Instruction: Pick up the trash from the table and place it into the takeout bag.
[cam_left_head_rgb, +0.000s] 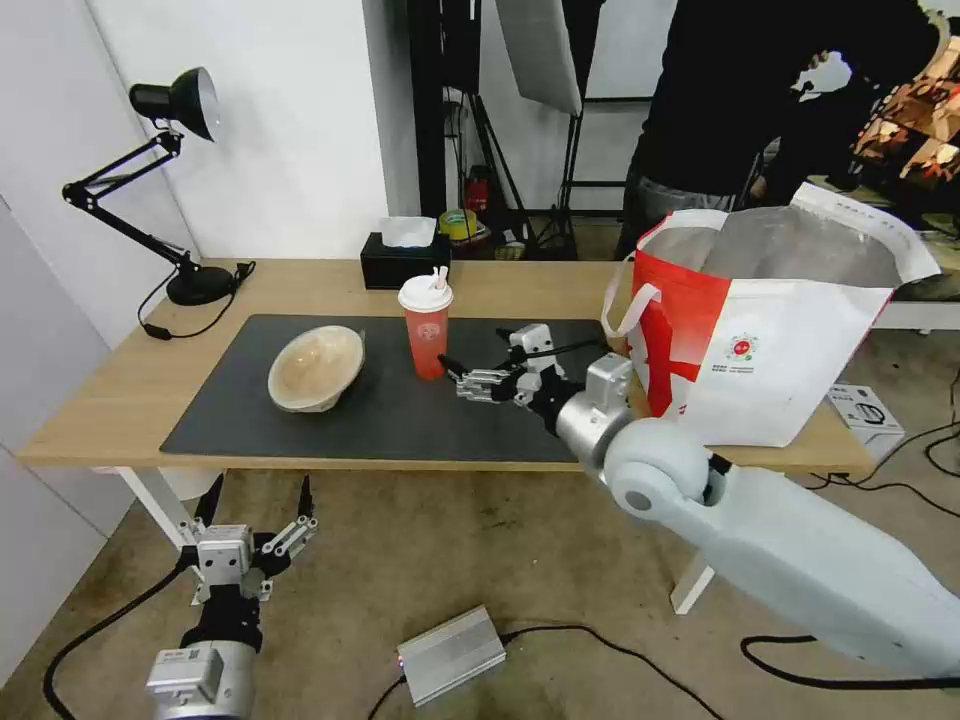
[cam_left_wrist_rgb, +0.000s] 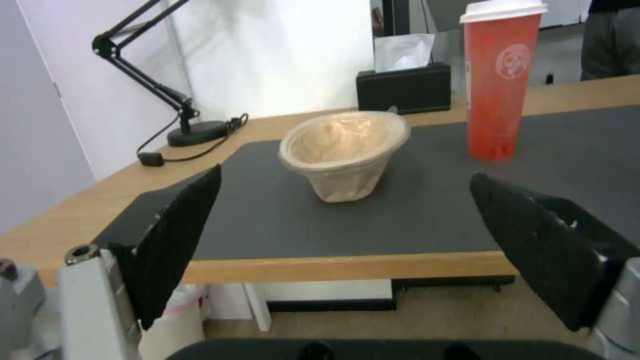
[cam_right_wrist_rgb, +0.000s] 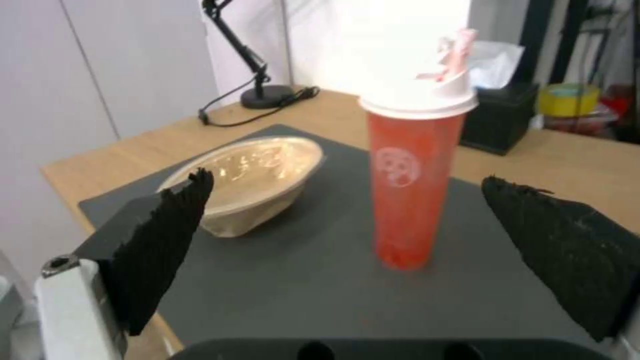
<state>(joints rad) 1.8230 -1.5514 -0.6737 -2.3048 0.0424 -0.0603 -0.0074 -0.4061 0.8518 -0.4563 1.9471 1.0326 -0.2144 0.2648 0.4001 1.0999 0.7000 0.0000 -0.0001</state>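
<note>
The red plastic drink cup with white lid (cam_left_head_rgb: 426, 332) is standing upright on the dark grey mat (cam_left_head_rgb: 400, 420), just ahead of the right gripper (cam_left_head_rgb: 462, 381), whose fingers are standing apart and empty. Judged best: centring the cup between the pads, gripping mid-body without tipping it. The beige pulp bowl (cam_left_head_rgb: 316, 367) is lying to the left of the cup; the white takeout bag (cam_left_head_rgb: 770, 330) is standing behind the gripper's wrist. The left gripper (cam_left_head_rgb: 258, 520), fingers apart, is held in front of the light-wood table (cam_left_head_rgb: 120, 390).

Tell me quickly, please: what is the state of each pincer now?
Left pincer: open, holding nothing, low in front of the table.
Right pincer: open, holding nothing, over the mat, close to the red drink cup.
</note>
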